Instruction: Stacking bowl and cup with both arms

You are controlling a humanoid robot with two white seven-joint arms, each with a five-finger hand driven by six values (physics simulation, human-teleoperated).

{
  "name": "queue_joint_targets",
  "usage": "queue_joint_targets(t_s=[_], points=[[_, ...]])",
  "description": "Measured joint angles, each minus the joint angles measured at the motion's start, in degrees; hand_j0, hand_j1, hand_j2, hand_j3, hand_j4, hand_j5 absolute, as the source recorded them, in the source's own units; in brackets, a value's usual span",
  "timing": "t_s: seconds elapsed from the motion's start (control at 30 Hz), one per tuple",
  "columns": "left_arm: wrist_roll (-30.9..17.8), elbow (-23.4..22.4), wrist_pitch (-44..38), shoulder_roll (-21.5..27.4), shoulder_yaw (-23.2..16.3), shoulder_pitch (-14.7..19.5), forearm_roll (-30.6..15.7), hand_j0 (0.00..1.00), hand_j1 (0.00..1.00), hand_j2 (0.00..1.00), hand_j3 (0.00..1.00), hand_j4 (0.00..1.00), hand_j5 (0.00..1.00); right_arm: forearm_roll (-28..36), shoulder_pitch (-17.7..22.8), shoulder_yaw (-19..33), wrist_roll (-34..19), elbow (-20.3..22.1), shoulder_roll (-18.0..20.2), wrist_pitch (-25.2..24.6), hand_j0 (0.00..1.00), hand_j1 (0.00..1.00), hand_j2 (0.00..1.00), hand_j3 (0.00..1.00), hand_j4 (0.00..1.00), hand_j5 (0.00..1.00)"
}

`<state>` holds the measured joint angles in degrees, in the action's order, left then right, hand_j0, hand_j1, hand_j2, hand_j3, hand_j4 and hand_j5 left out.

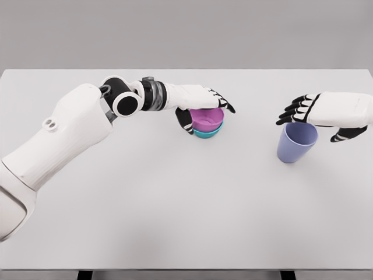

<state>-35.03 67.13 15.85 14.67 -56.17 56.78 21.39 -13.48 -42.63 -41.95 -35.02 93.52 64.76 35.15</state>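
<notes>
A pink bowl (208, 119) sits nested in a teal bowl (205, 133) at the middle of the white table (175, 221). My left hand (207, 118) reaches over it from the left. Its thumb (185, 121) is beside the pink bowl's left wall and its fingers (221, 104) reach out straight past the far rim, so it is open around the pink bowl. To the right stands a periwinkle cup (295, 146), mouth up. My right hand (310, 127) hovers just above its rim, palm down, fingers spread and relaxed, thumb clear of the cup's right side.
The table's front edge runs along the bottom of the view. My left forearm and elbow (125, 102) stretch across the left half of the table, above its surface.
</notes>
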Motion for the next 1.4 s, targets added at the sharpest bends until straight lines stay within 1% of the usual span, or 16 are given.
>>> queue_joint_targets(t_s=[0.17,0.23,0.3,0.4,0.5,0.57,0.63,0.67,0.7,0.8,0.87,0.9,0.97,1.03,1.2,1.4], points=[[0.0,1.1,1.0,0.9,0.2,0.1,-1.0,1.00,1.00,1.00,1.00,1.00,1.00,-0.5,-0.1,-0.7,0.0,-1.2,-1.3,0.0,1.00,1.00,1.00,1.00,1.00,1.00],[0.0,2.8,2.8,2.8,0.5,1.1,-2.8,1.00,1.00,1.00,1.00,1.00,1.00,-0.9,-0.1,-0.8,0.0,-1.7,-1.7,0.0,1.00,1.00,1.00,1.00,1.00,1.00],[0.0,6.0,4.0,6.1,0.6,1.2,-5.7,1.00,1.00,1.00,1.00,1.00,1.00,-1.3,0.0,-1.0,0.0,-2.5,-2.4,0.0,1.00,1.00,1.00,1.00,1.00,1.00],[0.0,12.5,6.2,12.9,1.2,1.3,-11.1,1.00,1.00,1.00,1.00,1.00,1.00,-1.8,0.0,-1.4,0.0,-3.2,-3.0,0.0,1.00,1.00,1.00,1.00,1.00,1.00],[0.0,20.2,12.9,22.8,5.0,0.4,-18.4,1.00,1.00,1.00,1.00,1.00,1.00,-2.1,0.0,-1.6,0.0,-3.5,-3.2,0.0,1.00,1.00,1.00,1.00,1.00,1.00],[0.0,23.1,16.0,30.2,7.6,-0.3,-24.7,1.00,1.00,1.00,1.00,1.00,1.00,-2.3,0.0,-1.7,0.0,-3.9,-3.4,0.0,1.00,1.00,1.00,1.00,1.00,1.00],[0.0,24.0,17.6,36.3,9.3,-2.6,-30.9,1.00,1.00,1.00,1.00,1.00,1.00,-2.5,0.0,-1.8,0.0,-4.2,-3.7,0.0,1.00,1.00,1.00,1.00,1.00,1.00],[0.0,23.8,18.0,38.5,9.9,-4.6,-33.7,1.00,1.00,1.00,1.00,1.00,1.00,-2.6,0.0,-1.9,0.0,-4.3,-3.8,0.0,1.00,1.00,1.00,1.00,1.00,1.00],[0.0,22.9,18.5,40.3,10.2,-7.5,-35.6,1.00,1.00,1.00,1.00,1.00,1.00,-2.7,0.0,-2.0,0.0,-4.4,-3.9,0.0,1.00,1.00,1.00,1.00,1.00,1.00],[0.0,18.4,19.1,43.0,11.0,-18.5,-42.8,1.00,1.00,1.00,1.00,1.00,1.00,-3.2,0.0,-2.3,0.0,-5.1,-4.4,0.0,1.00,1.00,1.00,1.00,1.00,1.00],[0.0,14.7,19.2,43.7,11.2,-19.9,-47.5,1.00,1.00,1.00,1.00,1.00,1.00,-3.4,0.0,-2.5,0.0,-5.5,-4.8,0.0,1.00,1.00,1.00,1.00,1.00,1.00],[0.0,12.8,19.2,43.9,11.3,-20.0,-49.2,1.00,1.00,1.00,1.00,1.00,1.00,-3.4,0.0,-2.5,0.0,-5.7,-4.9,0.0,1.00,1.00,1.00,1.00,1.00,1.00],[0.0,10.1,19.3,44.1,11.5,-21.9,-51.9,1.00,1.00,1.00,1.00,1.00,1.00,-3.5,0.0,-2.6,0.0,-6.2,-5.2,0.0,1.00,1.00,1.00,1.00,1.00,1.00],[0.0,8.6,19.3,44.0,11.9,-22.7,-53.7,1.00,1.00,1.00,1.00,1.00,1.00,-3.6,0.0,-2.6,0.0,-6.4,-5.4,0.0,1.00,1.00,1.00,1.00,1.00,1.00],[0.0,7.1,19.3,43.1,12.9,-23.6,-55.9,1.00,1.00,1.00,1.00,1.00,1.00,-4.2,0.0,-2.7,0.0,-6.7,-5.7,0.0,1.00,1.00,1.00,1.00,1.00,1.00],[0.0,6.8,19.3,41.8,14.2,-24.4,-56.3,1.00,1.00,1.00,1.00,1.00,1.00,-4.3,0.0,-3.3,0.0,-6.8,-5.8,0.0,1.00,1.00,1.00,1.00,1.00,1.00]])
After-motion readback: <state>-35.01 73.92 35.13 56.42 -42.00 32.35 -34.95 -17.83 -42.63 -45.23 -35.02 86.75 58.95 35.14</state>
